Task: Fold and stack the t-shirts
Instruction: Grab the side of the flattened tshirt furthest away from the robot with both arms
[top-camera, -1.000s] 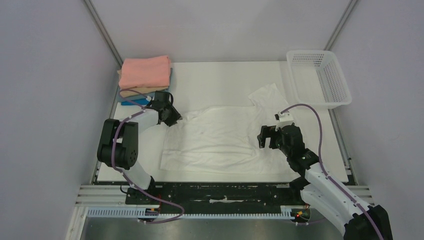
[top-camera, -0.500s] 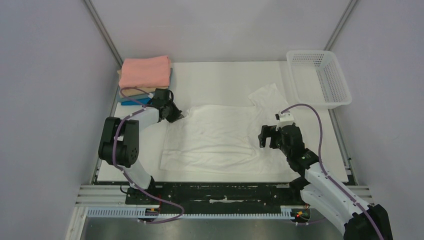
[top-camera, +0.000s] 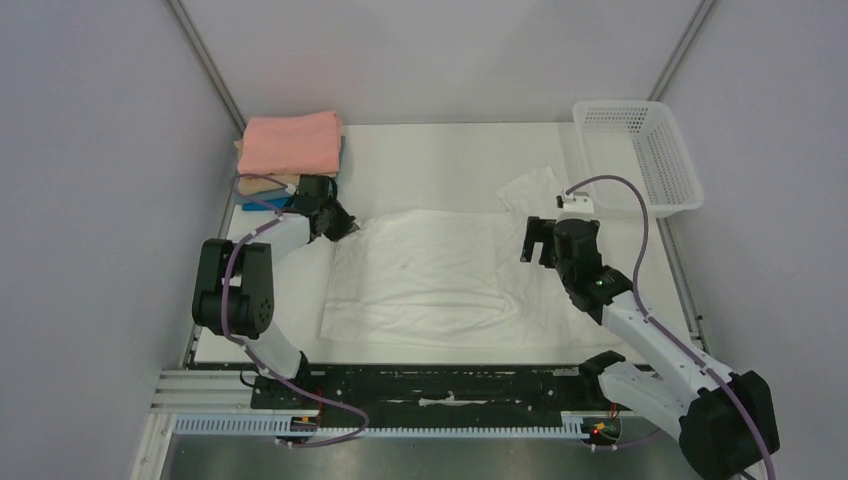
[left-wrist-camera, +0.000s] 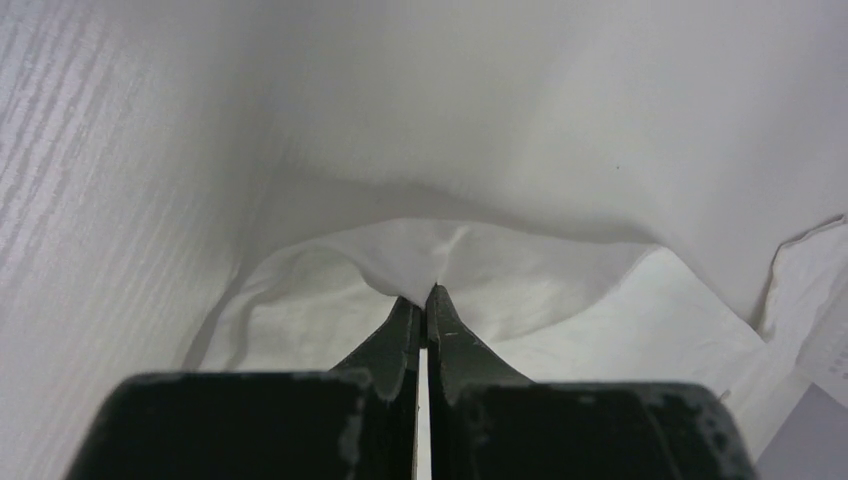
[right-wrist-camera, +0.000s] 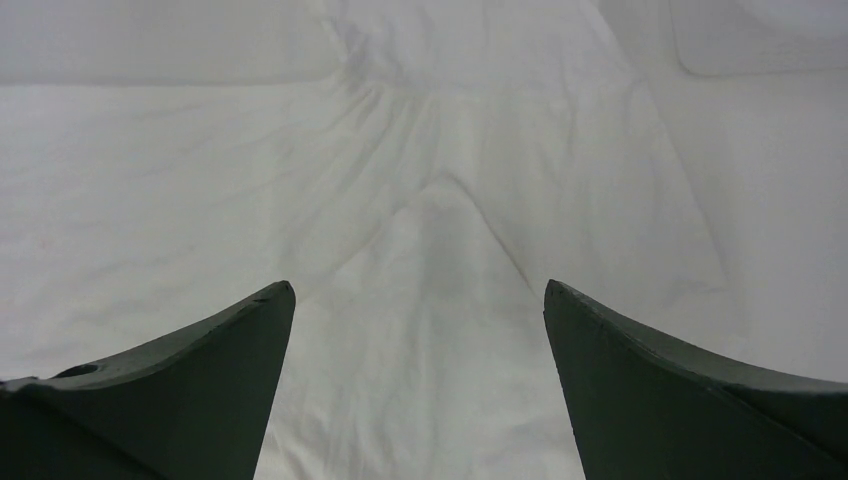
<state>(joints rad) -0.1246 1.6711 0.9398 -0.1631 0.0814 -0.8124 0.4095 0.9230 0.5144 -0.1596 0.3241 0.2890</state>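
Overhead view of a white table (top-camera: 440, 150) with grey walls on three sides. A white t-shirt (top-camera: 430, 275) lies spread open across the middle of the frame, mostly flat with soft wrinkles. One sleeve (top-camera: 530, 187) sticks out toward the upper right.

In the upper left of the frame, at the far left corner of the table, sits a stack of folded shirts (top-camera: 290, 143). A salmon pink one is on top, and edges of tan and blue shirts show beneath it. A white mesh basket (top-camera: 640, 150) stands in the upper right, just beside the table's right edge and well apart from the stack.

The left gripper (top-camera: 343, 224) reaches in from the left of the frame to the upper left corner of the spread shirt, just below the stack. The left wrist view shows its two dark jaws pressed together, pinching a raised fold of white cloth. The fabric tents up around the tips.

The right gripper (top-camera: 531, 244) sits right of centre in the frame, over the right side of the shirt and just below the sleeve. The right wrist view shows its jaws spread wide apart with nothing between them. Wrinkled white fabric fills the view beyond the tips. Whether the tips touch the cloth cannot be told.
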